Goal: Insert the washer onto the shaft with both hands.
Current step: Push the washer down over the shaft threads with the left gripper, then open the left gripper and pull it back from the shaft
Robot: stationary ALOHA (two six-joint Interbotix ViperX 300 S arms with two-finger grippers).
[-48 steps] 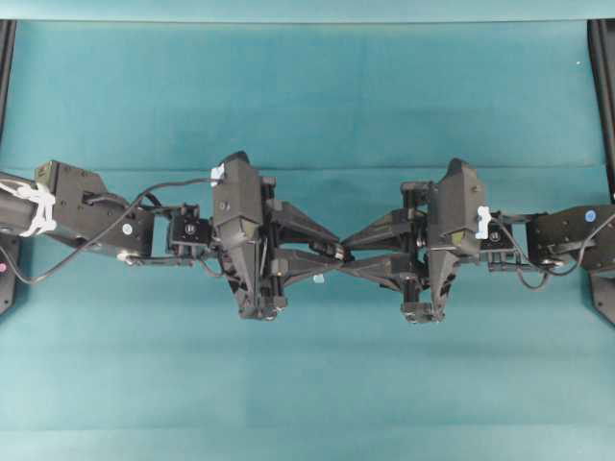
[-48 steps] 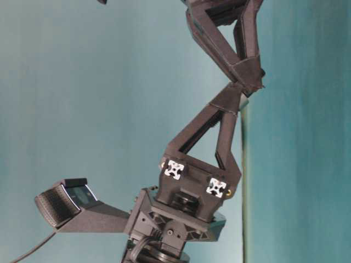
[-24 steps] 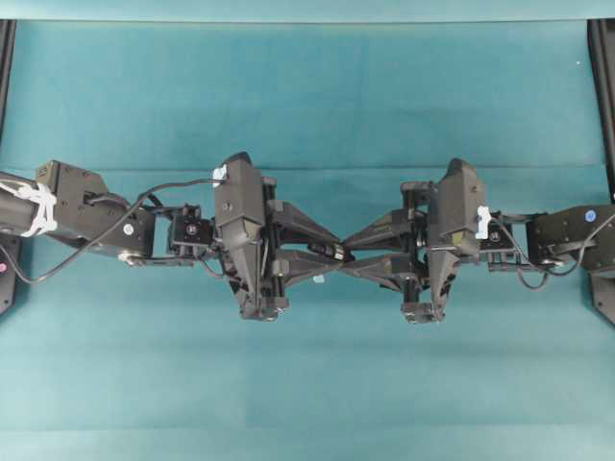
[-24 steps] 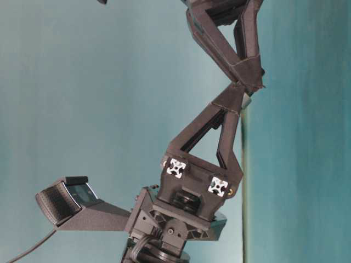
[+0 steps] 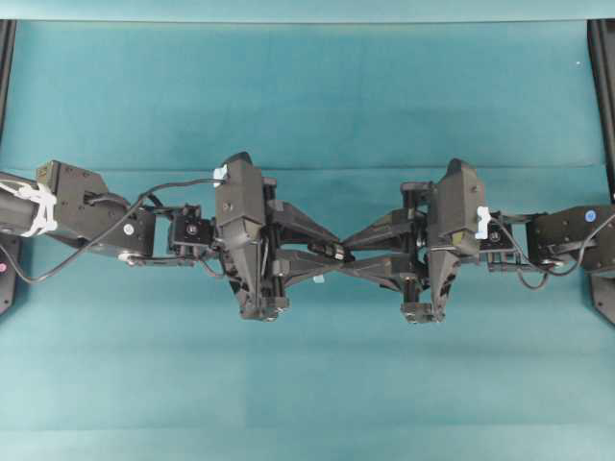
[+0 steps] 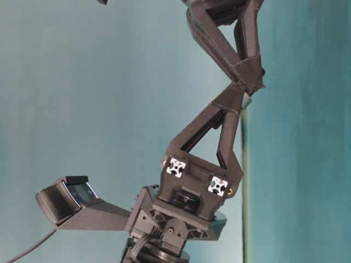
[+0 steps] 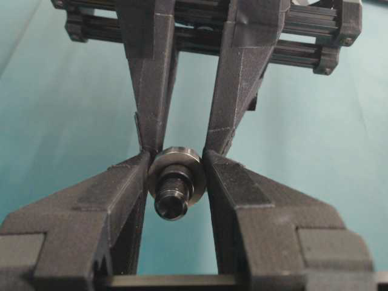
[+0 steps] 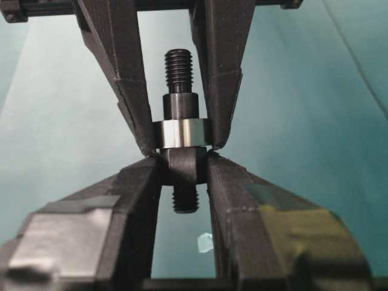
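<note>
Meeting tip to tip above the middle of the teal tabletop (image 5: pixel 307 96), two black tools are recorded. The left tool (image 5: pixel 327 252) is clamped on the washer (image 7: pixel 176 168), a silvery ring held by its rim between the fingers (image 7: pixel 154 91). The right tool (image 5: pixel 348 252) is clamped on the shaft (image 8: pixel 180 130), a dark stepped rod gripped at its thicker middle section. The washer is seen seated around the shaft, with threaded ends projecting on both sides.

Hidden or unclear: in the overhead view both parts are partly masked by the crossing fingertips. In the table-level view only the fingers and wrist hardware are shown; the upper tool is cut off by the top edge. A small pale speck (image 8: pixel 205 242) is noted on the cloth below; its nature cannot be told.

Open room: bare cloth is recorded on every side of the tools, reaching to black frame rails (image 5: pixel 602 86) at the left and right edges.
</note>
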